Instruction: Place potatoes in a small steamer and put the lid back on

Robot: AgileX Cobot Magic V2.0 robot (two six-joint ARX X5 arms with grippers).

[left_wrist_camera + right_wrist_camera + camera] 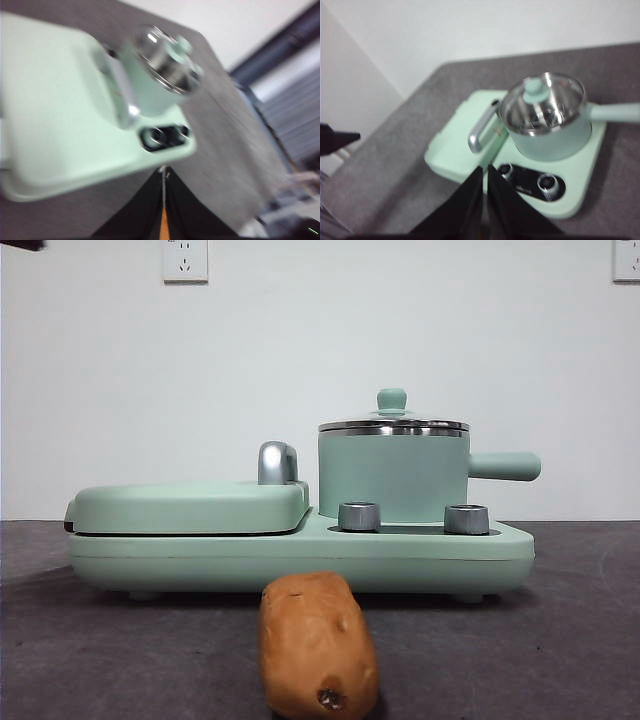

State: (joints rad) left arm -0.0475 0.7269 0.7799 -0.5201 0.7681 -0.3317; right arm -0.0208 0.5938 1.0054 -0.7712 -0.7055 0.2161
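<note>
Potato (318,645): oblong, orange-brown, smooth skin, dark spot at the near end. Lying on the grey worktop (560,640) just in front of the cooker base, lengthwise toward the front camera. Free of both tools. Partly seen in the left wrist view.

Small steamer (393,478): mint-green pot with steel rim, seated on the right half of the cooker base (300,558). Short straight green handle (505,466) pointing right in the front view. Upright.

Lid (392,424): clear glass, steel rim, mint-green ball knob (391,399). Seated on the steamer, closed. Steel inner wall visible through the glass from the right wrist (542,102).

Griddle cover (190,506): flat, mint-green, shut over the left half of the base, beside the steamer. Chrome handle (277,462) at the edge nearest the pot.

Two chrome dials (359,516) on the front of the base, below the steamer.

Left tool (164,200): black jaws pressed together, holding nothing. Raised above the worktop, looking down on the cooker; view blurred.

Right tool (484,192): black jaws nearly together, a thin slit between them, holding nothing. Raised above the near edge of the cooker, well clear of pot and lid.

White wall with two sockets (185,260) behind.
</note>
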